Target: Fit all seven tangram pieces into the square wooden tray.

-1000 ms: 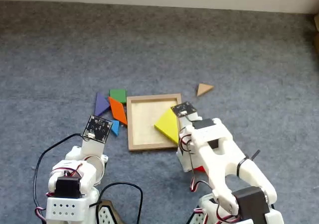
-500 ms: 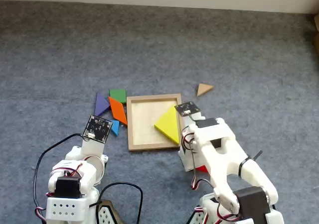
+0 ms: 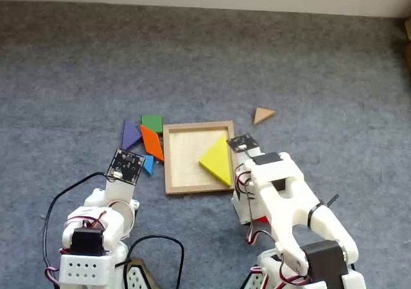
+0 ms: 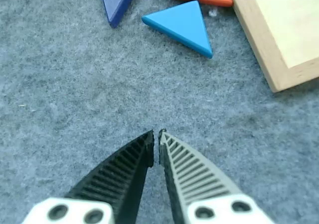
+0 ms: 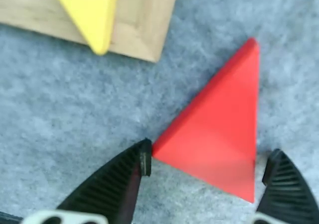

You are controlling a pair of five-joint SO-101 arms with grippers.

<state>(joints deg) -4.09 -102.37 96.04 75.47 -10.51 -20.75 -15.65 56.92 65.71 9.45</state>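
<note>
The square wooden tray lies on the grey carpet in the middle of the high view. One piece is in it, a large yellow triangle that fills the 3 o'clock side; in the right wrist view the yellow triangle's tip rests on top of the tray's rim instead of inside it. Against the tray's 9 o'clock edge lies the orange parallelogram, with the purple triangle just beyond it and the green square at 10 o'clock. The small blue triangle sits at 8 o'clock, close to the orange piece, and a tan triangle lies apart at 1 o'clock. The red triangle lies flat on the carpet at 5 o'clock from the tray, near its corner. The right gripper straddles this piece with its jaws spread wide, one fingertip at the triangle's corner and the other beside the opposite edge; whether either touches cannot be told. The left gripper hangs over bare carpet at 7 o'clock from the tray, its jaws closed tip to tip on nothing.
</note>
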